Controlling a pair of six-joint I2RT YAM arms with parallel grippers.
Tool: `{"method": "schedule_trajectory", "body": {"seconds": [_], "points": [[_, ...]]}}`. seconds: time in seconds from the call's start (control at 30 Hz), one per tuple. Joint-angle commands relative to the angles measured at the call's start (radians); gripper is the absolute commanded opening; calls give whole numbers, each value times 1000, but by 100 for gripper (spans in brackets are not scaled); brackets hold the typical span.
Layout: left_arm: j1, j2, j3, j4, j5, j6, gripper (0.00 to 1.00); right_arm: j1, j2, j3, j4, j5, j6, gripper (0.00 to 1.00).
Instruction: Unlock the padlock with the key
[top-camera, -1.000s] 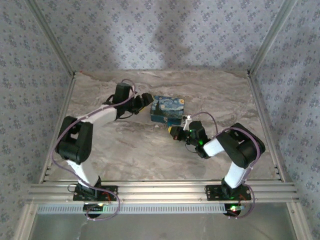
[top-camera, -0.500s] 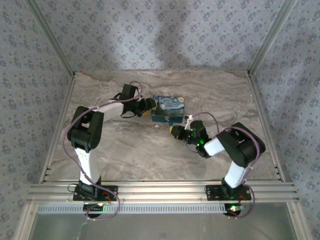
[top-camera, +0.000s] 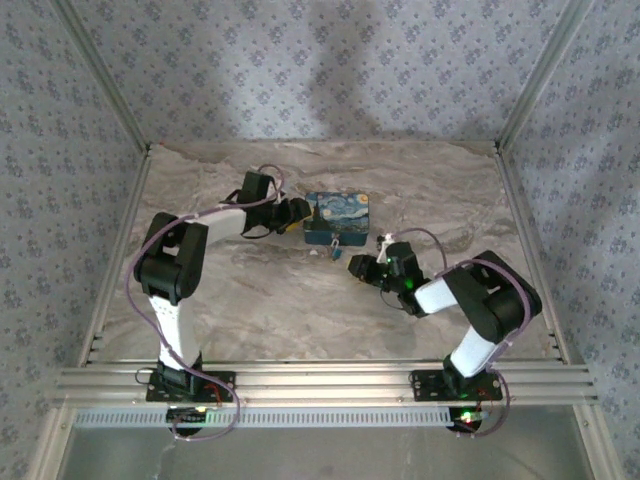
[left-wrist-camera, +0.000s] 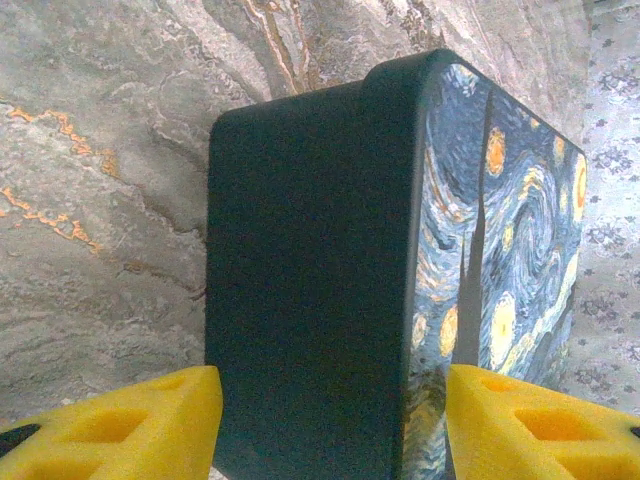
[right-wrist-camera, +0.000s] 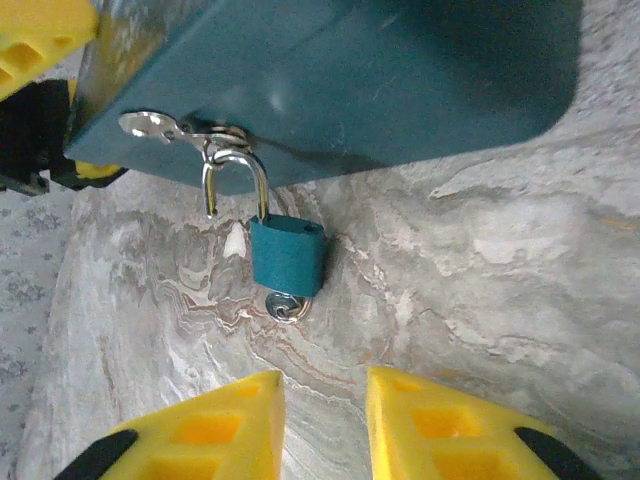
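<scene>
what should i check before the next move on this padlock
1. Shackle of the padlock sprung: ok, one leg is out of the body.
2. Is the key seated in its underside: ok.
3. Are the right fingers clear of the key: ok, apart and empty.
4. Are the left fingers bracing the box: cannot tell; they flank it, contact unclear.
5. Lock lifted off the hasp: not ok, shackle hooked through it.
</scene>
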Motion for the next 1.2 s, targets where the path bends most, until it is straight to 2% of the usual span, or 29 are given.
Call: {"method": "schedule_trajectory", "body": {"seconds": [0.0,0.27,0.37,0.67,0.93,1.17], "points": [[0,-14,-58,-55,-24,7,59,-24,-54,-7,-76,-11,-70,33],[-11,-80,-156,-4,-30,-23,58,-90,-50,36,-37,-195,-189,57],[-19,-107,-189,6,-40,-31,57,-112,-18,80,-29,-241,-246,63],[-36,-193,-275,13,-77,-48,57,-166,118,229,-10,-326,-293,67],[-42,-207,-279,16,-91,-59,57,-168,81,157,-17,-327,-326,67],[-43,-204,-274,15,-92,-64,57,-141,143,148,78,-362,-296,66]]}}
